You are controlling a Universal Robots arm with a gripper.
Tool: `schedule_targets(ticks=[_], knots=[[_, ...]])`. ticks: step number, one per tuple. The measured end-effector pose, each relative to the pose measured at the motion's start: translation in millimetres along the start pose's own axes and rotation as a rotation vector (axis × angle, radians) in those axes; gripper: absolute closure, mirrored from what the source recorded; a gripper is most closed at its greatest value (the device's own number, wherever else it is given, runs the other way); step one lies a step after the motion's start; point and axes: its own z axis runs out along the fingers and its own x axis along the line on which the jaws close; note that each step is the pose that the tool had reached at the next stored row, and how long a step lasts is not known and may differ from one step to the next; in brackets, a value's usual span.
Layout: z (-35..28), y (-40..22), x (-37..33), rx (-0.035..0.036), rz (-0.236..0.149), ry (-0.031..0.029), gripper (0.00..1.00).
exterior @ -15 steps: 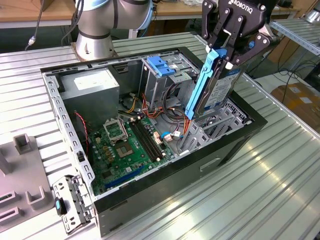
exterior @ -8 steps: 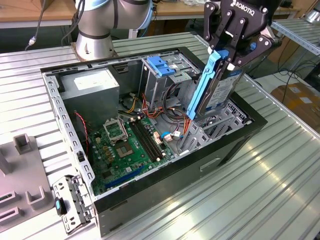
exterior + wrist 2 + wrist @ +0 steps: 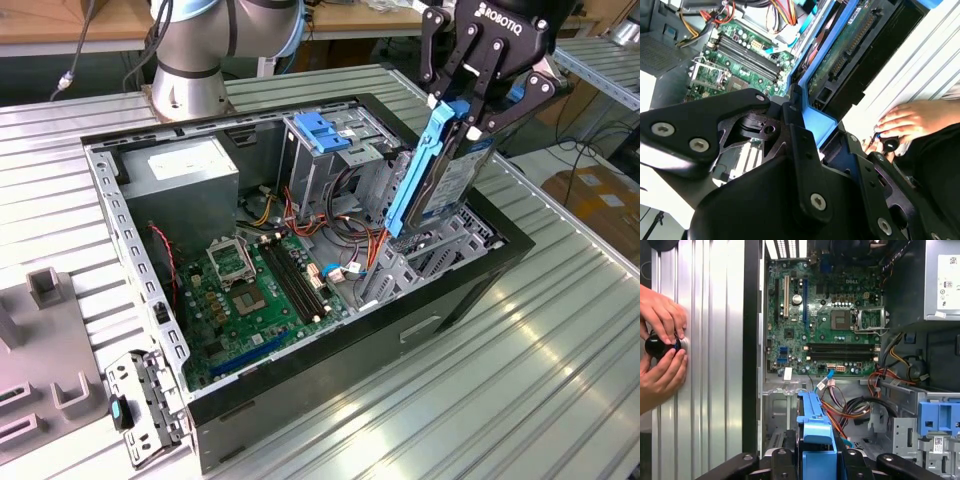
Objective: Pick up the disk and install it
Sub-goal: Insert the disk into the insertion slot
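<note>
Gripper (image 3: 462, 108) clenched on the disk (image 3: 452, 180), which stands on edge, tilted, its lower end at the mouth of the drive bay (image 3: 440, 250) in the open computer case (image 3: 330, 365). To seat it well, I would align its blue rails (image 3: 418, 175) with the bay walls and press slowly.

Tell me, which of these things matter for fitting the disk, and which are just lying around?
In the job: the disk, clamped in the gripper; the open computer case beneath it.
Lying about: metal bracket and grey block on the table; a person's hands around a black knob.
</note>
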Motion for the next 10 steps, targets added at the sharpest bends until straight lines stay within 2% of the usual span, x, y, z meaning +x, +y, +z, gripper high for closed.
schedule_targets(ticks=[5, 10], knots=[[5.8, -1.9, -1.0, 0.0001, -0.006, 0.0064, 0.63], [13.6, -3.7, -1.2, 0.0002, -0.011, 0.0087, 0.63]])
